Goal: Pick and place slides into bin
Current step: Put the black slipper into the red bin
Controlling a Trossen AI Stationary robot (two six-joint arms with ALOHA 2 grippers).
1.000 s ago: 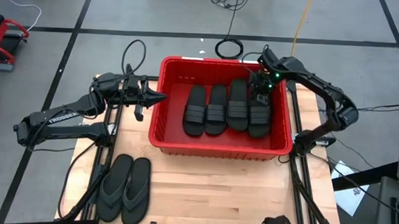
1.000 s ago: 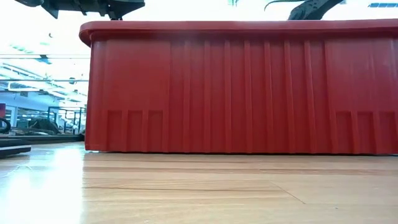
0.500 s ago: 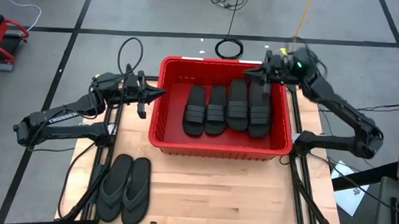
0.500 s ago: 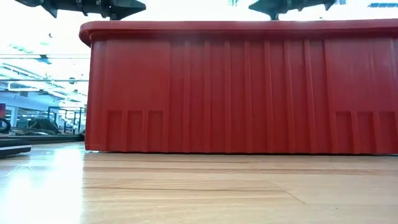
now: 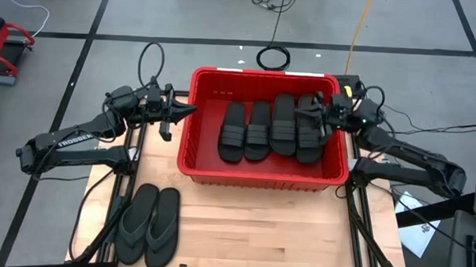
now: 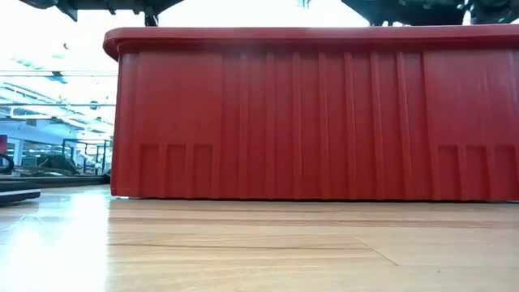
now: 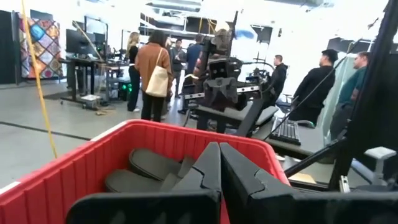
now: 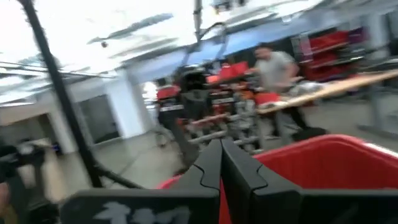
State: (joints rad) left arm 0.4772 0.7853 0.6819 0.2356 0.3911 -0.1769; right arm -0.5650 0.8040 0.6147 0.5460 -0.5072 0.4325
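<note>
A grey floor with dark tape lines surrounds the wooden tabletop (image 5: pixel 242 222), and the wrist views look out on a busy workshop with several people standing around. The red bin (image 5: pixel 262 176) sits between the two hands. Four strapped slides (image 5: pixel 272 131) lie side by side inside it, so by my reckoning that part is done. A pair of flip-flops (image 5: pixel 150 217) is left out on the tabletop, well in front of the left hand (image 5: pixel 189 112); I see no other slides anywhere.

The left hand hovers just outside the bin's near wall, its fingers pressed together and empty. The right hand (image 5: pixel 303 112) reaches over the opposite rim, directly above the slide nearest it, fingers likewise pressed together and holding nothing.

Only the high view shows the flip-flops in full and the count in the bin. The low view shows the bin's ribbed outer wall, hiding its contents. The left wrist view glimpses two slides inside past its own fingers.
</note>
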